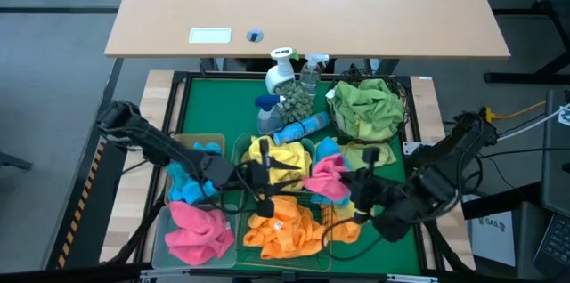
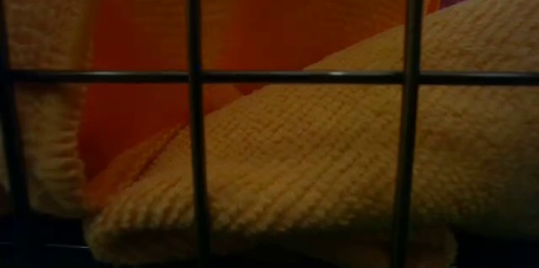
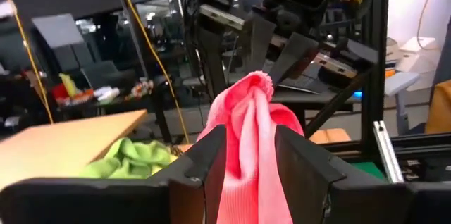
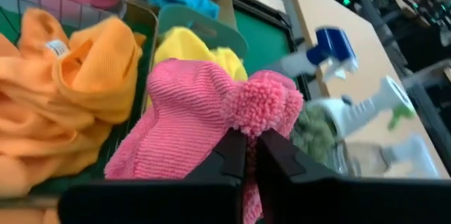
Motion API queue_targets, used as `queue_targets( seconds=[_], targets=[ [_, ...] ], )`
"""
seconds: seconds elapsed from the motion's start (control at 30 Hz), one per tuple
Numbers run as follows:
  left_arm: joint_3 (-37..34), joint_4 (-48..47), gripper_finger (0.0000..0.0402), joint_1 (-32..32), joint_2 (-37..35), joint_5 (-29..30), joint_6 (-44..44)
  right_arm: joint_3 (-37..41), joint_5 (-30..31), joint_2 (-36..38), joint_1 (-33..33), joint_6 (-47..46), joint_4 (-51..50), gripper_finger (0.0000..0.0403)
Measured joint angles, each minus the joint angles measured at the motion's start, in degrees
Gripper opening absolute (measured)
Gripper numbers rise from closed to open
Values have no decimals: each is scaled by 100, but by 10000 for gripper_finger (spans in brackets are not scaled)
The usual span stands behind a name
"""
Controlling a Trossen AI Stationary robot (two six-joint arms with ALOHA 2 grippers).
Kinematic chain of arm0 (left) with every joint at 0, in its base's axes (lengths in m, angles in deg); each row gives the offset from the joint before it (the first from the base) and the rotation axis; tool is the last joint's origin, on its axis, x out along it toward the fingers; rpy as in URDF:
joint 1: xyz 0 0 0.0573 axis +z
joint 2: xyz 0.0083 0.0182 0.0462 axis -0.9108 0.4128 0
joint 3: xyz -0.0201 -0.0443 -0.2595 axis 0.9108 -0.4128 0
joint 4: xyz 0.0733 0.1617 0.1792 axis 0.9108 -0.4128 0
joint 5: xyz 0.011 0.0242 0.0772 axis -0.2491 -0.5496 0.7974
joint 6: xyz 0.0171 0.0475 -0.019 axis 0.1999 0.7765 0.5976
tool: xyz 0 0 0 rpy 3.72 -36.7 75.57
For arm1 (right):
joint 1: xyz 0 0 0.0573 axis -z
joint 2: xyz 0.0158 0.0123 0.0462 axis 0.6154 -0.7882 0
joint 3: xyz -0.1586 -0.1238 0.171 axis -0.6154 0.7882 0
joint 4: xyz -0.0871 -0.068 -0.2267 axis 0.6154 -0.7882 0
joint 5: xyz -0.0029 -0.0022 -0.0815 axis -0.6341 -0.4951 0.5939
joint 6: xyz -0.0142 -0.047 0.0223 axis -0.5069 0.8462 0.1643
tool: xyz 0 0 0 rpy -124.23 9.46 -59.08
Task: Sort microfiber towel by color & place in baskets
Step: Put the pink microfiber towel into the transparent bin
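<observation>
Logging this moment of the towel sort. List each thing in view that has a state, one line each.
Left claw: closed on the pink towel, held in the air.
Right claw: shut on the same pink towel.
Green wire basket: holds orange towels.
Clear bin: holds another pink towel.
Teal tub: holds a yellow towel.
Tan tray: holds blue towels.
Black mesh basket: holds green towels.
Blue-capped spray bottle: lying down.

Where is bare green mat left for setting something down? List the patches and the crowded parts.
Bare mat shows left of the spray bottles, above the blue towels. A narrower strip runs along the right edge below the green towels. The middle is crowded: both grippers hold the pink towel over packed baskets.
</observation>
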Motion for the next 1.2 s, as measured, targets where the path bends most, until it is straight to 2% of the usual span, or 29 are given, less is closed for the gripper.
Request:
queue_targets(
  seconds=[0.23,0.4,0.5,0.73,1.0,1.2],
  targets=[
    [0,372,117,195,352,-74,96,-1,-805,0,620,1694,1492,16],
    [0,369,117,333,433,-1030,80,-1,-1417,0,955,2539,2219,16],
    [0,361,117,398,442,-1484,77,-1,-1854,0,1116,2767,2422,16],
    [0,341,117,500,442,-1918,-3,-1,-2625,0,1341,2832,2527,16],
    [0,392,117,596,442,-1978,-76,-1,-2635,0,1333,3123,2697,16],
    [0,298,117,555,442,-2026,-214,-1,-2633,0,1333,3123,2453,16]
  ],
)
